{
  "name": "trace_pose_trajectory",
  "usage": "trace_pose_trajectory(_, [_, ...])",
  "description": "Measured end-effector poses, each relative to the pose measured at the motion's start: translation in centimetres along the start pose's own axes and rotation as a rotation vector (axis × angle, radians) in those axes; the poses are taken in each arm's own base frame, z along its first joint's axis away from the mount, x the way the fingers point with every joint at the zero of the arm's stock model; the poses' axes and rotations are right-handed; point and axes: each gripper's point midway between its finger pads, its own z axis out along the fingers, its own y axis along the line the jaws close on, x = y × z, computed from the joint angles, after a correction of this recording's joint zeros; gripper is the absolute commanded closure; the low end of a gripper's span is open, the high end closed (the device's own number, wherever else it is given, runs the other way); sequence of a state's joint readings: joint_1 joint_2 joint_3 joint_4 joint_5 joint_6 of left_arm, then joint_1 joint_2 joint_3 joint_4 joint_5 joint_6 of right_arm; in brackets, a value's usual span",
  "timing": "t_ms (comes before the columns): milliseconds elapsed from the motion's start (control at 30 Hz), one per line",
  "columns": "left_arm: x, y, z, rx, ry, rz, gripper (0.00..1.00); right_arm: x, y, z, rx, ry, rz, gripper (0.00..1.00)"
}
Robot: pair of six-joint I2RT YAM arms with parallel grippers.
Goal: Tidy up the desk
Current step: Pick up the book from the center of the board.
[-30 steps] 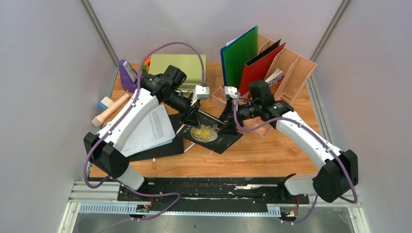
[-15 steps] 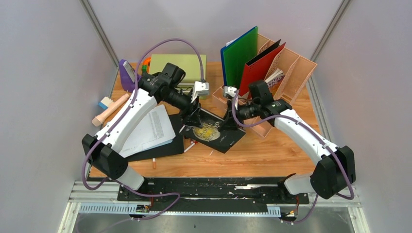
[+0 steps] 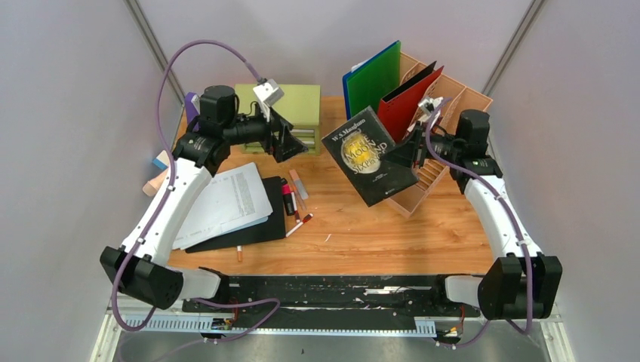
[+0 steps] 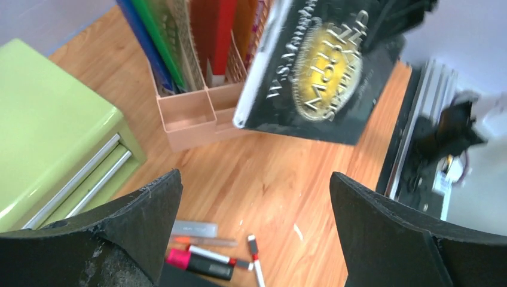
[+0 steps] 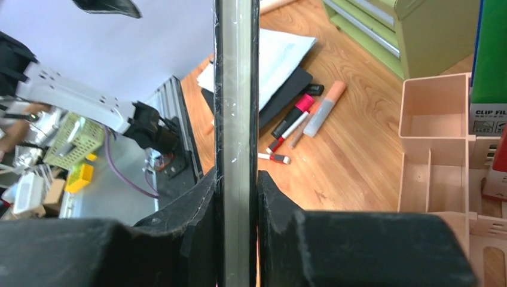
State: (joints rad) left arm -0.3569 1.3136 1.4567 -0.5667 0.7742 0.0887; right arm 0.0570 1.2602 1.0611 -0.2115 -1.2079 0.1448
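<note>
- The right gripper (image 3: 402,154) is clamped on the right edge of a black book (image 3: 370,154). In the right wrist view its two fingers (image 5: 197,209) press flat against both covers of the book (image 5: 237,72).
- The book is lifted clear of the desk (image 3: 377,234), tilted with its gold-lettered front cover facing up and toward the near side. It hangs just in front of the left end of the pink file organizer (image 3: 453,113).
- The organizer stands at the far right of the desk and holds a green folder (image 3: 373,83) and a red folder (image 3: 407,102) upright.
- The left gripper (image 3: 290,143) has its jaws spread wide apart with nothing between them. The left wrist view shows the desk (image 4: 281,167) with markers and pens on it between the fingers (image 4: 143,221).
- It hovers at the far left, just in front of the olive-green drawer chest (image 3: 298,105).
- On the desk to the near side of the left gripper lie a pink-and-black marker (image 3: 287,200), a pale stick (image 3: 298,185) and a red-and-white pen (image 3: 300,224), close together.
- Left of them a sheaf of printed papers (image 3: 226,200) rests on a black board (image 3: 264,226).
- The desk fills the middle of the scene, with its black-and-silver rail (image 3: 324,290) along the near edge by the arm bases.
</note>
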Motion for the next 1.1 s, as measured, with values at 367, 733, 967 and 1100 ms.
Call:
trace_pose_trajectory(367, [-2.5,1.8,3.8,0.102,-0.214,-0.358,0.0,-6.0,3.2,-1.3,-0.094,-0.097,0.117,1.0])
trace_pose_trajectory(733, [-4.4,-2.2,5.8,0.296,-0.319,-0.404,0.0,-7.1,3.9,-1.2,-0.155,-0.115,0.208,1.0])
trace_pose_trajectory(967, [-4.3,-5.1,8.0,0.429,-0.34,-0.426,0.14,-6.3,3.5,-1.0,-0.168,-0.118,0.245,1.0])
trace_pose_trajectory(1100, [-3.3,-5.6,8.8,0.477,-0.344,-0.477,0.29,-5.9,3.3,-1.0,-0.169,-0.118,0.264,1.0])
